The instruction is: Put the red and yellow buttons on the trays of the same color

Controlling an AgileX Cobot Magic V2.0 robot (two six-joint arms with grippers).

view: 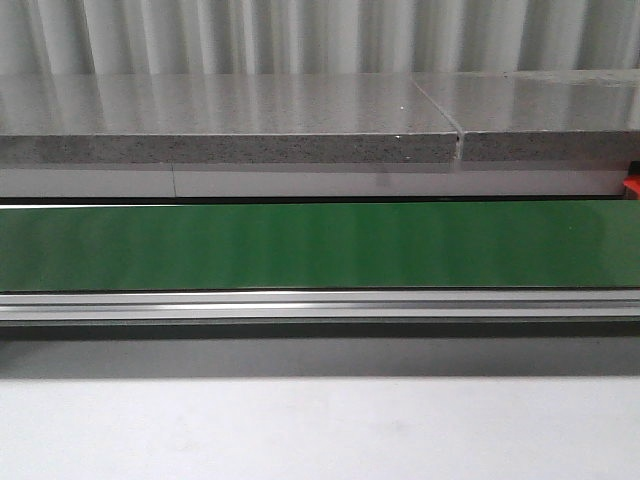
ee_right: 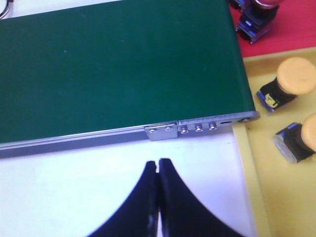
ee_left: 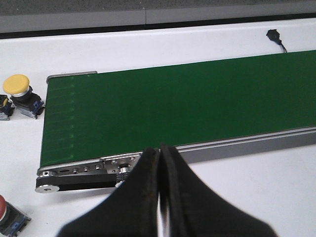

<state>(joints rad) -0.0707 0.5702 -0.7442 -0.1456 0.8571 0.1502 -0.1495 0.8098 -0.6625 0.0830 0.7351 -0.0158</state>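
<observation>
Factory-style test bench, green conveyor belt point(view: 320, 245) in aluminium frame, white table point(view: 320, 430), corrugated wall point(view: 320, 35)

All you can see of your robot is the two grippers, nothing in the front view. Left gripper point(ee_left: 160, 150) has matte black fingers that flare wide at the base and taper to narrow tips, with some brownish scuffing along the inner edge around 6 o'clock. Right gripper point(ee_right: 158, 163) is the same curved black shape, cleaner, slightly glossy. No cables or markings visible.

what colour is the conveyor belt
Green; the conveyor belt shows best in the front view.
</observation>
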